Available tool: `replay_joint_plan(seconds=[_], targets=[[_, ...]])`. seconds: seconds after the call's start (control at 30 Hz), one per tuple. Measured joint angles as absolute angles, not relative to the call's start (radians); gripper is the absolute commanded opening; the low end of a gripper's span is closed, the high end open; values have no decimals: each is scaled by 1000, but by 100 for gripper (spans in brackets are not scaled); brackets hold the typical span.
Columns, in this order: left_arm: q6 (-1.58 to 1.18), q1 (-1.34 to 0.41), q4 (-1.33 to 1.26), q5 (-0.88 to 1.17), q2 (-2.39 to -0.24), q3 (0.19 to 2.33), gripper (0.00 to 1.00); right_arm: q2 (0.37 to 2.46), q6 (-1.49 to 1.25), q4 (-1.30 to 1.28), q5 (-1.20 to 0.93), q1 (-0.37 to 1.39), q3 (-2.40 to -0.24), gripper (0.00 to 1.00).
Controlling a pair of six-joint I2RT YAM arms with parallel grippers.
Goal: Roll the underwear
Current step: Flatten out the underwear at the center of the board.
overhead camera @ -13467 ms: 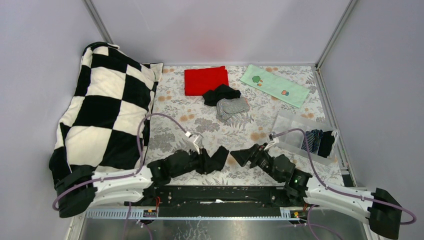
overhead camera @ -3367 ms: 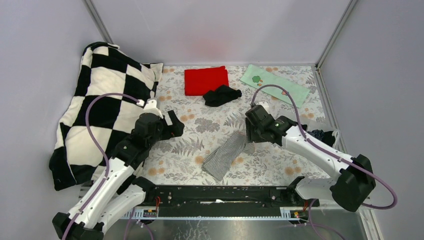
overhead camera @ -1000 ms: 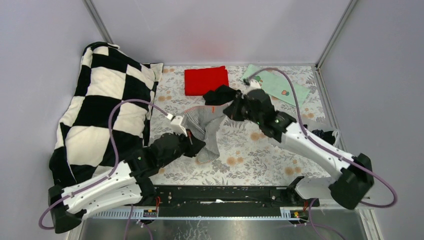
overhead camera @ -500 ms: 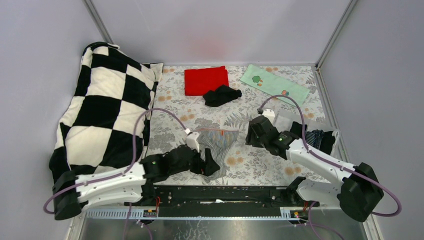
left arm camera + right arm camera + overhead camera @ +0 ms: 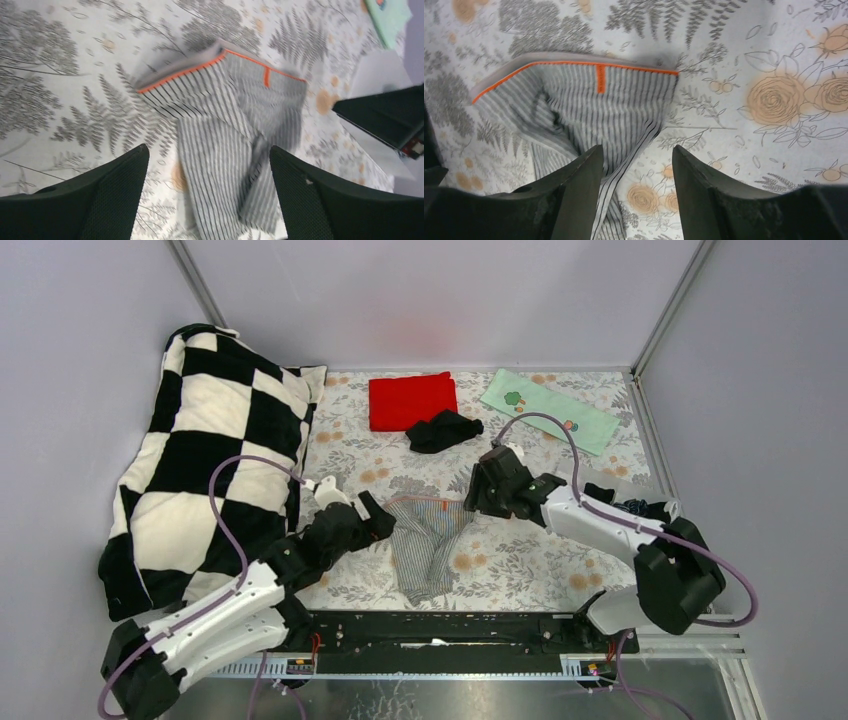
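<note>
The grey cloth briefs (image 5: 428, 540), thinly pinstriped in white with an orange-edged waistband, lie crumpled on the floral-print bench (image 5: 540, 560) between the two hands. The left hand (image 5: 207, 192) hangs just above them, its fingers (image 5: 105, 195) spread wide and gripping nothing. The right hand (image 5: 638, 185) hovers near the waistband's other end, moderately parted and empty.

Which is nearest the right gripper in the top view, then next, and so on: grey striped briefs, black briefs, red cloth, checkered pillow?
From the right gripper:
1. grey striped briefs: right beside it, just to its left and nearer the bases.
2. black briefs: farther back, mid-table.
3. red cloth: behind the black briefs, by the back wall.
4. checkered pillow: far left side.
</note>
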State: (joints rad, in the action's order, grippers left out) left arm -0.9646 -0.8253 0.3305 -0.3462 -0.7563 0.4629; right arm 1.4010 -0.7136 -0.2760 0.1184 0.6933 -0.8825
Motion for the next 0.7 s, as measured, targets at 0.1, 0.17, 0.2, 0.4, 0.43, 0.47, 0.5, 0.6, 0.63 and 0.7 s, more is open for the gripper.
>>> replay_joint_plan(seconds=[0.1, 0.17, 0.2, 0.4, 0.43, 0.47, 0.5, 0.6, 0.63, 0.7], targets=[[-947, -732, 299, -316, -812, 454, 86, 1452, -728, -262, 85, 635, -882, 60], [-935, -699, 270, -295, -853, 448, 84, 1485, -732, -243, 63, 602, -881, 60], [-929, -688, 252, -287, -873, 443, 83, 1500, -732, -234, 56, 591, -881, 60], [-910, -641, 154, -224, -959, 373, 82, 1608, -731, -182, -20, 577, -882, 57], [-910, -635, 147, -220, -963, 366, 81, 1620, -731, -178, -27, 576, -882, 55], [-910, -629, 139, -216, -966, 360, 81, 1631, -732, -173, -32, 575, -882, 53], [-910, -620, 126, -210, -968, 355, 79, 1638, -731, -167, -40, 573, -882, 51], [-910, -601, 89, -200, -979, 345, 74, 1652, -732, -145, -51, 568, -881, 35], [-910, -595, 74, -198, -986, 341, 73, 1655, -733, -134, -53, 566, -881, 30], [-912, -587, 43, -194, -1004, 331, 71, 1656, -731, -112, -56, 562, -876, 22]])
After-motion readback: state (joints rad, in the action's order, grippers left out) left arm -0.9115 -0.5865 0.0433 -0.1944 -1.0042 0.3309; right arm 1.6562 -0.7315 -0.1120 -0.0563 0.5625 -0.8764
